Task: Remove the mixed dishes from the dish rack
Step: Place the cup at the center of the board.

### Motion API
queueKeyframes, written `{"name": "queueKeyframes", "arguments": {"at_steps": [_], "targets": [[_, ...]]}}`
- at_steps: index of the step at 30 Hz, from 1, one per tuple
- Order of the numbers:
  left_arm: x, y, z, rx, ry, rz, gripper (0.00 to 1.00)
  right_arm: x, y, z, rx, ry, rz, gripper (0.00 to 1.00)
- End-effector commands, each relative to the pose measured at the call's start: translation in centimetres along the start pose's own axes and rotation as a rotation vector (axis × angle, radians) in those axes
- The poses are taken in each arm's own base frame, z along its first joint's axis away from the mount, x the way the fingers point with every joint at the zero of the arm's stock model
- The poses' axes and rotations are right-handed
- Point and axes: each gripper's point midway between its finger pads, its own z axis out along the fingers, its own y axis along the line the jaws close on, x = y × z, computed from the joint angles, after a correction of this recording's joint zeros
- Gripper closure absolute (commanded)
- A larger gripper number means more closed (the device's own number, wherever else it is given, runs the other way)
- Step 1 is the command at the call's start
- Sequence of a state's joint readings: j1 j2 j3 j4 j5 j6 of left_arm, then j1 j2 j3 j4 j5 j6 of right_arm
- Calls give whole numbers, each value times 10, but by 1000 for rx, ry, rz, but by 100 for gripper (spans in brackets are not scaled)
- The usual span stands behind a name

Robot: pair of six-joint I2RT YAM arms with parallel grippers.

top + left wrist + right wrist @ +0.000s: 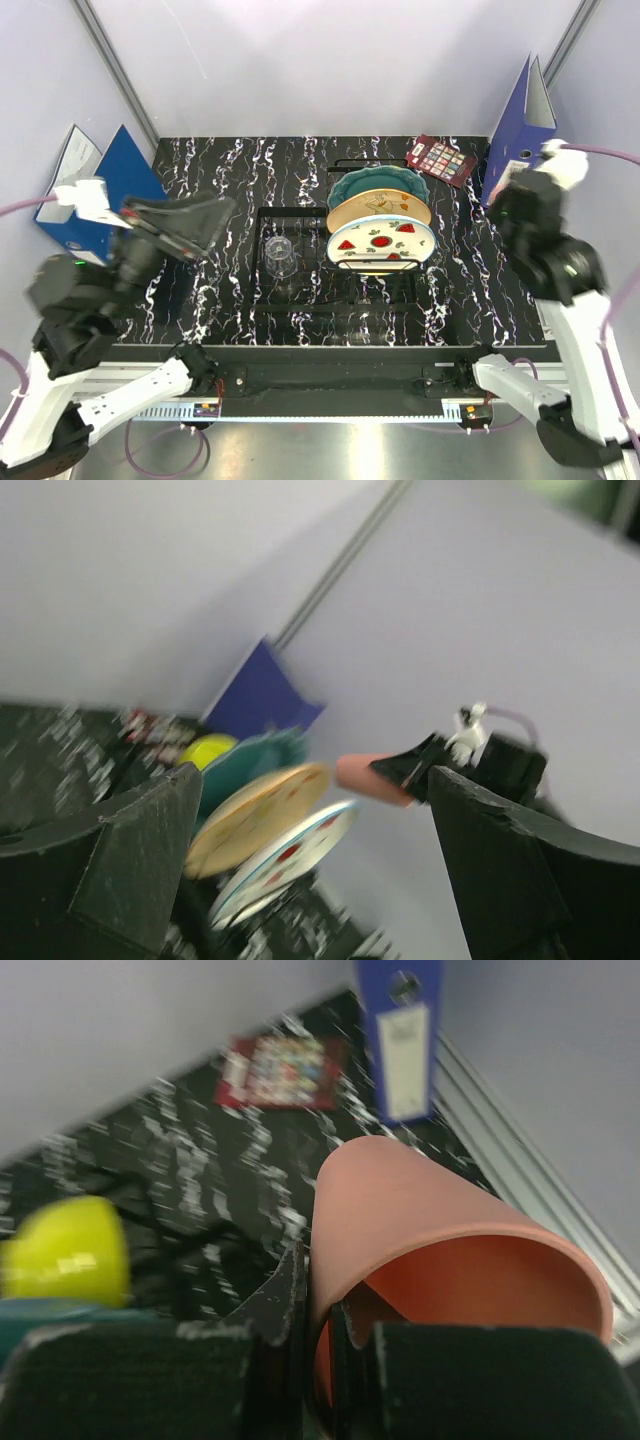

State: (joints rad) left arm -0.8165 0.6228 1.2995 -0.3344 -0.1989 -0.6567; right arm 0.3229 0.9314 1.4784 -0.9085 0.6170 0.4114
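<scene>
**Dishes: cup (pixel 440 1240) gripped by the right hand (pixel 318 1330), three plates and a glass in the rack**

Top view. The rack (pixel 300 300) sits mid-frame on the black marbled desk (pixel 200 160). Three plates stand on edge in its right half: the teal plate (pixel 378 183) furthest up the frame, the cream plate (pixel 372 209) below it, and the fruit plate (pixel 380 241) lowest. The glass (pixel 279 255) stands in the rack's left half, apart from the plates. At the left of the frame the left hand (pixel 205 230) is spread wide and holds nothing, well left of the glass. At the right the right hand (pixel 512 205) is raised beside a blue binder (pixel 525 110); the cup cannot be made out here. A red card (pixel 445 158) lies near that binder, and more binders (pixel 100 180) stand at the far left.

Left wrist view. The picture is blurred. The left hand's (pixel 315 780) fingers (pixel 130 870) stand far apart with nothing between them. Between them, further off, the three plates lean in a row, with the bowl (pixel 205 750) just behind the teal one. To their right the cup hangs above the desk in the right hand's grip.

Right wrist view. The right hand is narrowed onto the cup's wall at the rim, one finger (pixel 285 1295) outside and the other inside. The cup is tilted, its mouth towards the lower right. The bowl is at the left edge, the card and a binder at the top.
</scene>
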Motion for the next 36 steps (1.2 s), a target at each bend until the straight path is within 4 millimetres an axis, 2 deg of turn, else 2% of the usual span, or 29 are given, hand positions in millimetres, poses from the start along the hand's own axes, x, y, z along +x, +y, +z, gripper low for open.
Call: {"name": "queueKeyframes", "arguments": {"at_steps": [1,2,5,7,8,9,10,11,12,14,18,21,24,30,36], "targets": [[63,80,-14,-286,163,62,1,28,-42,23,259,30,-62,100],[67,86,-20,-305,178,71,1,40,-50,34,293,69,-31,100],[70,95,-28,-334,185,95,1,54,-69,60,329,138,90,100],[65,96,-33,-335,168,102,1,58,-71,72,352,146,108,100],[64,97,-34,-335,166,111,1,66,-66,83,351,179,118,100],[62,97,-36,-334,158,116,1,63,-77,94,385,172,153,100],[62,99,-37,-342,156,124,1,67,-82,103,406,190,179,100],[61,100,-37,-343,155,135,1,82,-81,121,403,262,196,100],[62,101,-37,-346,157,139,1,84,-93,131,438,281,232,100],[65,103,-36,-348,166,144,1,101,-99,155,468,340,260,100],[76,106,-34,-349,195,144,1,115,-119,191,520,349,286,100],[84,112,-33,-361,218,155,1,125,-131,211,556,371,286,100],[87,115,-32,-370,226,169,1,130,-134,225,562,384,274,100],[91,122,-31,-392,231,185,1,149,-143,250,556,425,278,100],[108,131,-26,-415,280,194,1,177,-151,266,568,492,302,100]]}}
